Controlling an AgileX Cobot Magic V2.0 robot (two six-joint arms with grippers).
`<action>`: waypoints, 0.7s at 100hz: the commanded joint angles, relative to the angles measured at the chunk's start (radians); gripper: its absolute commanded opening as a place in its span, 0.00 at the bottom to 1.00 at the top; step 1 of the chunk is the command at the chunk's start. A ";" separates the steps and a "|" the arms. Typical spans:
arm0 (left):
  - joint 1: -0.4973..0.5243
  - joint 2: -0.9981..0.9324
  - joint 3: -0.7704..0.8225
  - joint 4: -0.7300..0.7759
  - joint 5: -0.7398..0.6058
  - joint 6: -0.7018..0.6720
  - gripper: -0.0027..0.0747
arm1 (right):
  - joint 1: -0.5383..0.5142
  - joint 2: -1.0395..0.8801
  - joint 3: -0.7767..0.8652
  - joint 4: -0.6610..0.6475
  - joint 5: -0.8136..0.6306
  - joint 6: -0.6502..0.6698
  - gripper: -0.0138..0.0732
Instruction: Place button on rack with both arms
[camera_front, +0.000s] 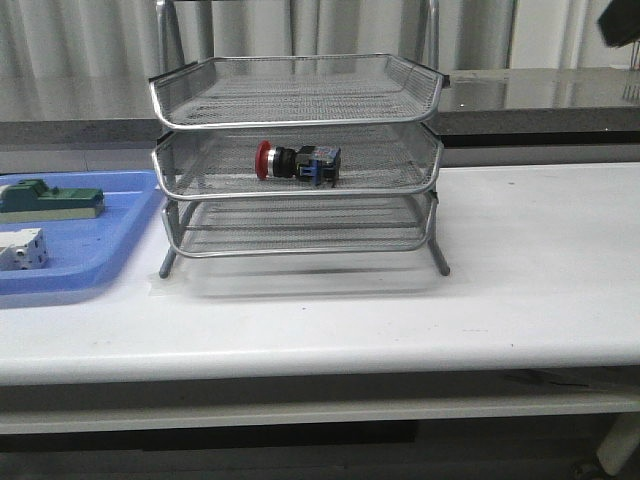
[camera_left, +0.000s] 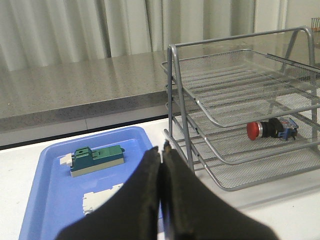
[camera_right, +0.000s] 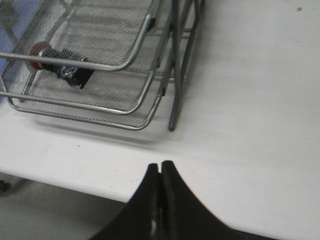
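Left claw (camera_left: 161, 150): clenched, fingers pressed together with nothing between them, raised above the bench short of the near edge of the blue tray.
Right claw (camera_right: 160, 167): clenched too, empty, hanging over bare bench off the rack's right front corner, well apart from it.
Bench (camera_front: 520, 290): white top carrying the rack and the tray.
Rack (camera_front: 300, 100): three wire-mesh tiers on a metal frame, standing on the bench; top and bottom tiers hold nothing.
Button (camera_front: 296, 162): lying on its side in the rack's middle tier, near the tier's front rim and about midway across it, red cap toward the tray side, blue-and-black block toward the other. The wrist views show it resting on the mesh, touched by neither claw.
Tray (camera_front: 120, 250): blue plastic, just left of the rack, its edge close beside the rack's left legs.
Green block (camera_front: 50, 200): in the tray, on the side farther back from the bench's front edge.
White block (camera_front: 22, 250): in the tray, nearer the front than the green one, apart from it.
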 joint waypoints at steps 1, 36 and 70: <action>0.000 0.008 -0.026 -0.013 -0.083 -0.012 0.01 | -0.045 -0.104 0.006 -0.010 -0.049 0.000 0.09; 0.000 0.008 -0.026 -0.013 -0.083 -0.012 0.01 | -0.133 -0.417 0.163 -0.045 -0.065 0.000 0.09; 0.000 0.008 -0.026 -0.013 -0.083 -0.012 0.01 | -0.133 -0.595 0.254 -0.045 -0.029 -0.001 0.09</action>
